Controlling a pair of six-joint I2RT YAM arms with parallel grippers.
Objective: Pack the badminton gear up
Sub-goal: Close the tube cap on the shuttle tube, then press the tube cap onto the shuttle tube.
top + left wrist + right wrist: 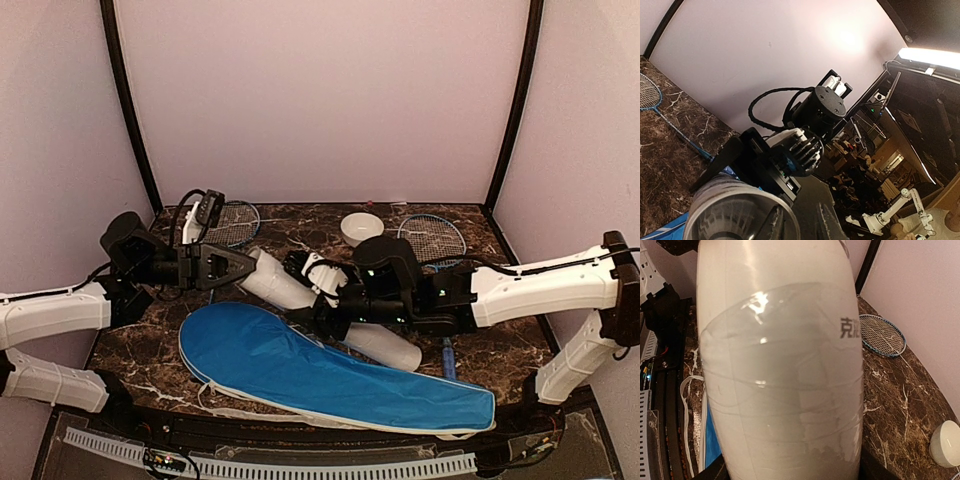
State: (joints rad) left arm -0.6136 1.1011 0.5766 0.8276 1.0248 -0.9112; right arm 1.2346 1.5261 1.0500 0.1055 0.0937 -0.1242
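Tube, long and white, lies slantwise between the two tools in the top view. The left gripper meets its far-left end and the right gripper is clasped across its middle. The blue racket cover lies just nearer than both grippers. One racket is just beyond the left gripper, the other racket and a small white bowl beyond the right one.

From the left wrist, the tube shows its open mouth. The left gripper straddles the rim, with one of its fingers inside the mouth and the other outside. Farther along, the right gripper wraps the barrel.

From the right wrist, the tube fills the space between the fingers, which are pressed against its sides. A racket lies ahead to the right, the bowl nearer on that side.
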